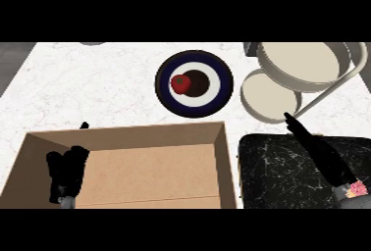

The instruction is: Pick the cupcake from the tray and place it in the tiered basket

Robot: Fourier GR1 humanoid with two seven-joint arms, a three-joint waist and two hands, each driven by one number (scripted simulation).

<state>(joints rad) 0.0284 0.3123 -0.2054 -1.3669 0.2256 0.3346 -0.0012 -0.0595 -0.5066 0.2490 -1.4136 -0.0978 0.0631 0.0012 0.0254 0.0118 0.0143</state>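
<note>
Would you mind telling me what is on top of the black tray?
The right hand reaches across the black tray, fingers straight. A pink cupcake peeks out near the wrist; the arm hides most of it.

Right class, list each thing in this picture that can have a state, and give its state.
cupcake: on the black tray, partly hidden by the right forearm, not held
tiered basket: upright, no cupcake in either tier
plate: holds a red fruit
box: open on top
left robot hand: open, resting over the box
right robot hand: open, fingers straight, pointing towards the basket
</note>
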